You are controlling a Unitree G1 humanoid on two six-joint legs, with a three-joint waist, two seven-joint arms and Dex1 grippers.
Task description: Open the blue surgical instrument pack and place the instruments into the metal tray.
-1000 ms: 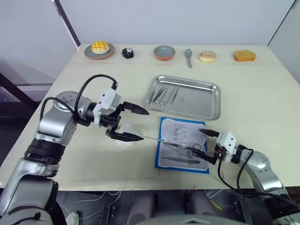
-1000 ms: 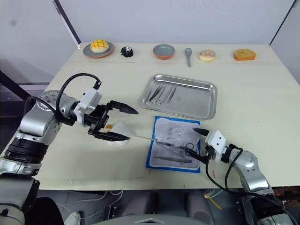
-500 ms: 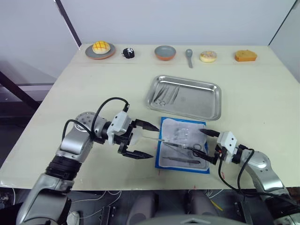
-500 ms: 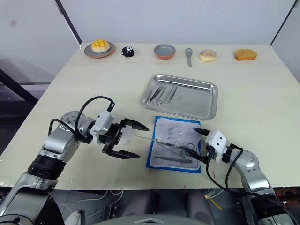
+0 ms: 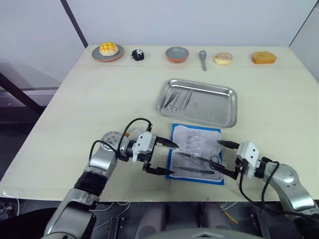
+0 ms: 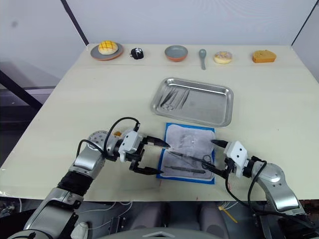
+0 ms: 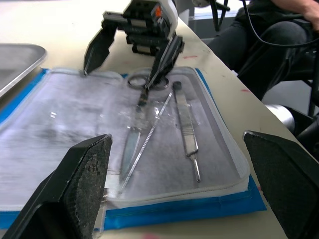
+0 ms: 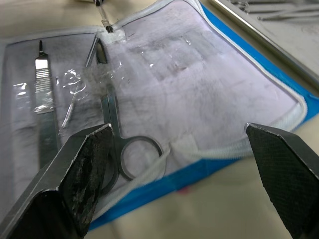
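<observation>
The blue surgical instrument pack [image 5: 197, 139] lies open near the table's front edge, grey-white lining up. Three instruments rest in it: scissors [image 7: 137, 134] with ring handles, a thin rod and a flat slim tool [image 7: 185, 127]. My left gripper [image 5: 166, 158] is open at the pack's left edge, its fingertips over that edge. My right gripper [image 5: 225, 159] is open at the pack's right edge, close to the scissors' rings [image 8: 139, 154]. Behind the pack sits the metal tray [image 5: 214, 107] with several instruments [image 5: 175, 99] at its left end.
Along the table's far edge stand a plate with a yellow bun [image 5: 107, 50], a small black object [image 5: 137, 54], a grey bowl [image 5: 177, 54], a spoon [image 5: 203, 59], a doughnut [image 5: 223, 59] and an orange cake [image 5: 263, 58].
My left gripper has swung right and toward the front edge, from left of the pack to its left edge, staying open. The right gripper has hardly moved.
</observation>
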